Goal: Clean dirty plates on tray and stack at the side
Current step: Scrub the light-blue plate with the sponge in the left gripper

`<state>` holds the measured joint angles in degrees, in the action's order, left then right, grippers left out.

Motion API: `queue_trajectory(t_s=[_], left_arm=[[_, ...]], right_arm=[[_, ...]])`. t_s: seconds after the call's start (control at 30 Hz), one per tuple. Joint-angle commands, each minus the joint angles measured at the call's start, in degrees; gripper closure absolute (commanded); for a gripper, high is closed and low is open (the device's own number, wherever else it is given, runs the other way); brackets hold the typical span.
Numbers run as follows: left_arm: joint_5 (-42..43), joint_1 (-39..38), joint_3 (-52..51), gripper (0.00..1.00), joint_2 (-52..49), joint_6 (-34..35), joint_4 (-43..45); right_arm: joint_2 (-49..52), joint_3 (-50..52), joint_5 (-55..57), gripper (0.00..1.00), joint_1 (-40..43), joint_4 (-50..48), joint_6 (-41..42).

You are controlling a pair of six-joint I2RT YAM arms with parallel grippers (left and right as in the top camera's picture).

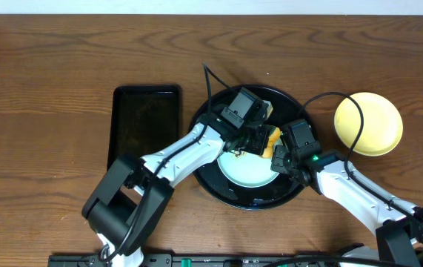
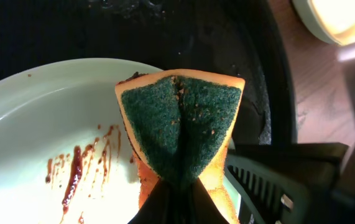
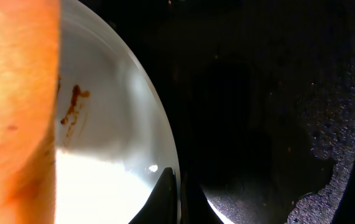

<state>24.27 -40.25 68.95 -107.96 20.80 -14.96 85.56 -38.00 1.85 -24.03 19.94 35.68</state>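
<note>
The pale mint plate lies in the round black tray, with brown streaks on its face. My left gripper is shut on a folded orange sponge, green scouring side up, held over the plate's right part. In the overhead view the left gripper is above the tray's middle. My right gripper is shut on the mint plate's rim at its right edge, beside the sponge. A pale yellow plate lies face down on the table to the right of the tray.
A rectangular black tray lies to the left of the round tray. The right gripper's body is close beside the sponge. The round tray's floor is wet. Bare wooden table surrounds everything.
</note>
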Motion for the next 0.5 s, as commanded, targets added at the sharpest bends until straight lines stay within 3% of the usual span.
queue_trajectory(t_s=[0.0,0.47], left_arm=[[0.59,-0.07,-0.26,0.92,-0.92,1.03,0.52],[0.85,-0.09,-0.28,0.92,-4.81,1.51,0.76]], right_arm=[[-0.07,0.26,0.87,0.99,0.15,0.42,-1.05],[-0.07,0.26,0.87,0.99,0.15,0.46,-1.05]])
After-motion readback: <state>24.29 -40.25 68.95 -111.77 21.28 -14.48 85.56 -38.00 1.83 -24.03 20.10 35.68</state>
